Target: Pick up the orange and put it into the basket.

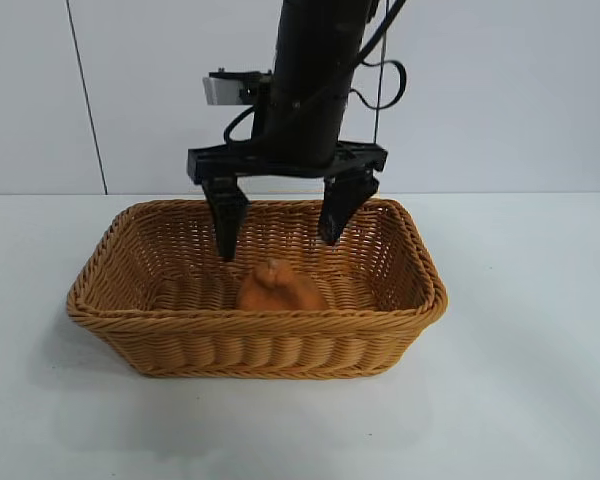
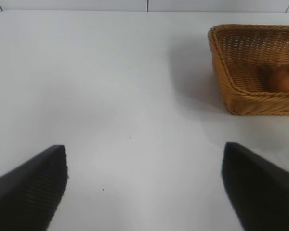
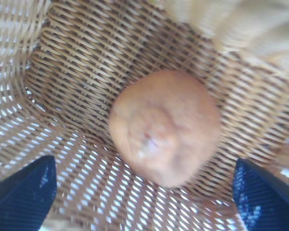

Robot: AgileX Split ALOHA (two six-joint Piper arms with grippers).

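A: The right gripper (image 1: pixel 278 230) is hanging over the basket (image 1: pixel 100 310) with its fingers spread wide apart and nothing between them. The orange (image 1: pixel 278 288) is sitting directly beneath it on the basket floor, clear of both fingertips (image 1: pixel 226 240).

B: So the fruit is lying free. What am I worrying about, then?

A: Mostly the way out. Both fingertips are dipping below the braided rim, with the far wall just behind them — any sideways drift while leaving is likely to snag the weave and drag or tip the basket.

B: And the orange itself?

A: It's lumpy and resting on an uneven woven floor, so I'm guessing a nudge from a fingertip could set it rolling toward a wall. It looks too deep inside to hop out, though.

B: The other arm?

A: The left gripper (image 2: pixel 144 187) is sitting parked well off to the side, fingers apart and holding nothing, with the basket ahead of it. It's only a risk if it starts swinging toward that corner.
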